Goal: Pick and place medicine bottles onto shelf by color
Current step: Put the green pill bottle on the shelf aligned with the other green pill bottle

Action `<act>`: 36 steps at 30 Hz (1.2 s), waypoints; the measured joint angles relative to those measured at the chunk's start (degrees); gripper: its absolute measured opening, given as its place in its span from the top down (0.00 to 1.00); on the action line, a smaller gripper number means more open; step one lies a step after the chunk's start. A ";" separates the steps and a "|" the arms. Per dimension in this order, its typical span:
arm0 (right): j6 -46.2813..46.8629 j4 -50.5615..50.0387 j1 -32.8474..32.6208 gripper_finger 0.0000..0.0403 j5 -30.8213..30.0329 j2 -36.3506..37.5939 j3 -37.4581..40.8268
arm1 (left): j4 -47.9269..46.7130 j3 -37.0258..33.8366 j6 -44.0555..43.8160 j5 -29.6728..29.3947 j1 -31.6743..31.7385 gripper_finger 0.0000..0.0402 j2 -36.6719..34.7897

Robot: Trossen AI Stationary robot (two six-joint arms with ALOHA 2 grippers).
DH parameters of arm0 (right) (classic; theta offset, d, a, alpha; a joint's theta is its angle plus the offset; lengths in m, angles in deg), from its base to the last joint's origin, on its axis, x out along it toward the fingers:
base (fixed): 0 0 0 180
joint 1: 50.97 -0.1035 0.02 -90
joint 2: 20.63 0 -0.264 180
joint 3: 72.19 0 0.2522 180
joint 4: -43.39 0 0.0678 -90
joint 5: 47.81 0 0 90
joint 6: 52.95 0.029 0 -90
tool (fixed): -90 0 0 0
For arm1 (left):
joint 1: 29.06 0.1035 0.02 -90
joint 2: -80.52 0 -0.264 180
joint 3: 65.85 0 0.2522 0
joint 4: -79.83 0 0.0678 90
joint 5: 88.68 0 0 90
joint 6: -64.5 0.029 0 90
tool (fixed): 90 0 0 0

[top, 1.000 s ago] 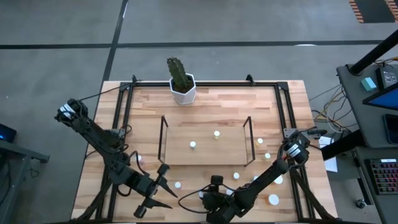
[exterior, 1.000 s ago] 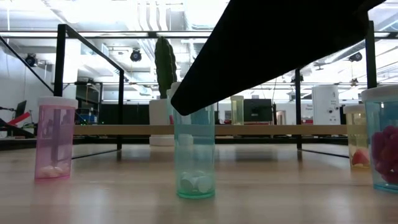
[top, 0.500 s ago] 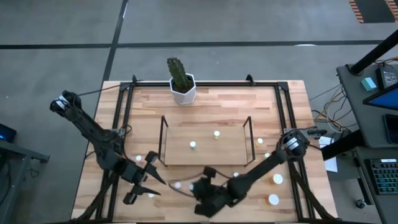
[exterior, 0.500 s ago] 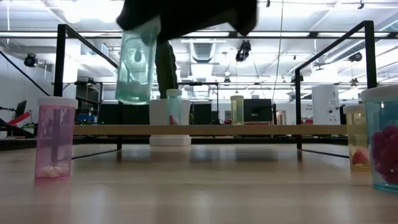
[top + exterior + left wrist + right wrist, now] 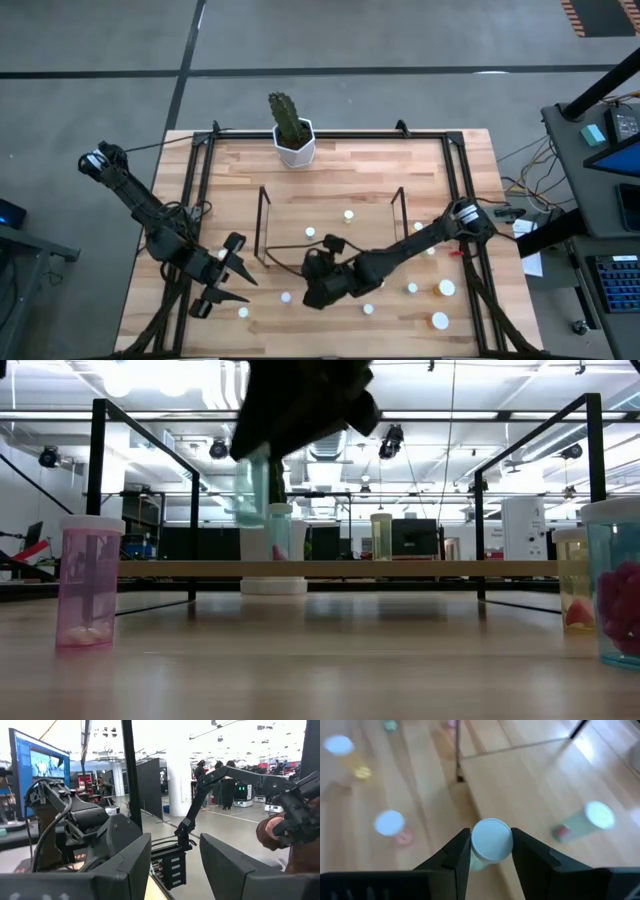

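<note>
Matte black throughout on the left arm (image 5: pixel 150 215) and the right arm (image 5: pixel 420 240) — slim straight links joined by bulkier, rounded joints. Bore a small whitish marking at the shoulder joint of each. Trailed a thin dark cable (image 5: pixel 160 147) off the left arm's upper joint. Ended in a left gripper (image 5: pixel 175 870) and a right gripper (image 5: pixel 491 845) of the same dark material — each with two flat, wedge-shaped fingers (image 5: pixel 452 857), broad at the root and narrowing forward. Looked smooth and faintly glossy on the fingers' inner faces, with softly rounded edges and no visible screws there.
</note>
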 joint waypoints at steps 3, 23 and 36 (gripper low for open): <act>-0.02 -0.68 0.80 0.71 0.03 0.35 0.20 | 0.11 0.00 1.29 0.00 0.00 0.62 -0.10; 0.60 0.89 4.18 0.71 -0.06 0.35 3.75 | 0.07 0.02 1.48 -0.61 0.00 0.62 -0.98; 1.01 1.51 4.42 0.62 -0.52 0.35 4.20 | 0.24 0.02 1.94 -0.61 0.00 0.62 -1.00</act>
